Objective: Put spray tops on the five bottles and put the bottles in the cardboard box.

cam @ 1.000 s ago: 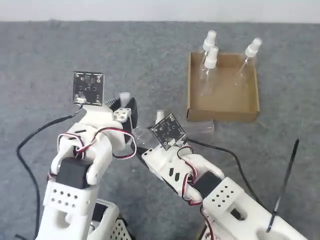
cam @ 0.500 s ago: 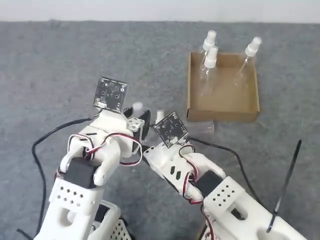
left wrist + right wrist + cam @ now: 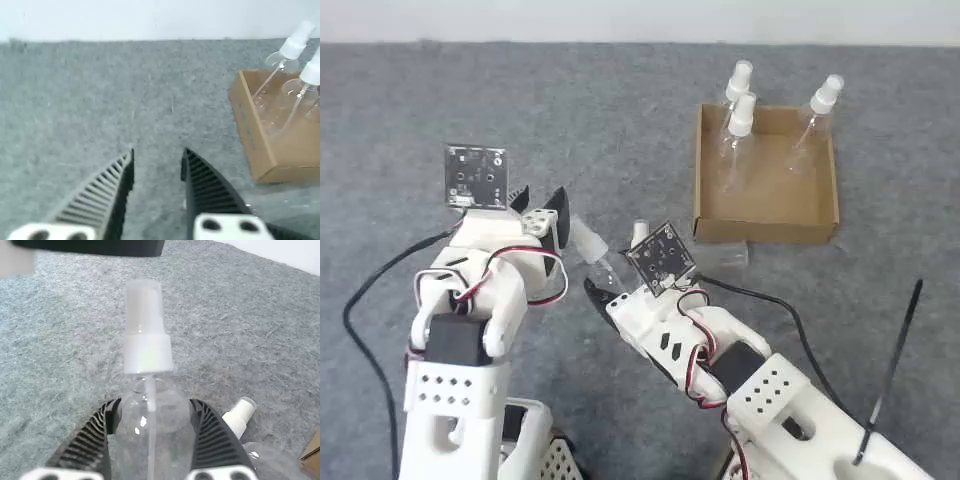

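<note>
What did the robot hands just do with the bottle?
The left hand let go of the spray top and pulled back, away from the other arm, now open. The spray top sits on the bottle that the right hand stays shut on. The three bottles in the cardboard box did not move.

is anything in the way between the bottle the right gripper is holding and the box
Yes: a second bottle lies on the carpet before the cardboard box's near wall, between it and the held bottle. Lifting over should clear it.
</note>
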### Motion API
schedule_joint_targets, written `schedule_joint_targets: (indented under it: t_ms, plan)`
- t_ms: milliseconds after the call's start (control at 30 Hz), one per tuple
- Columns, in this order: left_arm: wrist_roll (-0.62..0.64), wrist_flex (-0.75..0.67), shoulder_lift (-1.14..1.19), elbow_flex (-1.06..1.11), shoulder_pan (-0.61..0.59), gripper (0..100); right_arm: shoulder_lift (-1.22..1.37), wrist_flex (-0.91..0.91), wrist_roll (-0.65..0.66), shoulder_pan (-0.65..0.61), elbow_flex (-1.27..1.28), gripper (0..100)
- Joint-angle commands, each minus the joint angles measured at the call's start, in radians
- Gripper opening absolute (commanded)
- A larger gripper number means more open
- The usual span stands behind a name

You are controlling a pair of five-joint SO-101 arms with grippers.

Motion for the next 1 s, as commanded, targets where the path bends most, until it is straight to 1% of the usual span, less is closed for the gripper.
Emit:
schedule_joint_targets:
  t_ms: [0, 267, 433, 533, 633, 800, 967]
  plan:
    - [-0.008, -0.037, -0.018, 0.016, -0.005, 14, -0.044, 0.004, -0.005, 0.008, 0.009, 0.6]
    - [-0.009, -0.020, -0.021, 0.061, 0.002, 14, -0.045, -0.007, -0.006, 0.015, 0.009, 0.6]
    - [-0.009, -0.020, -0.021, 0.062, 0.006, 14, -0.045, -0.056, -0.006, 0.015, 0.017, 0.6]
    - [-0.014, -0.017, -0.021, 0.064, 0.048, 14, -0.045, -0.059, -0.006, 0.015, 0.017, 0.6]
    - [-0.046, 0.002, -0.021, 0.077, 0.103, 14, -0.045, -0.061, -0.006, 0.015, 0.017, 0.6]
    - [-0.052, 0.002, -0.021, 0.097, 0.130, 14, -0.045, -0.059, -0.006, 0.015, 0.017, 0.6]
    - [-0.052, 0.002, -0.021, 0.097, 0.192, 14, -0.045, -0.056, -0.006, 0.015, 0.017, 0.6]
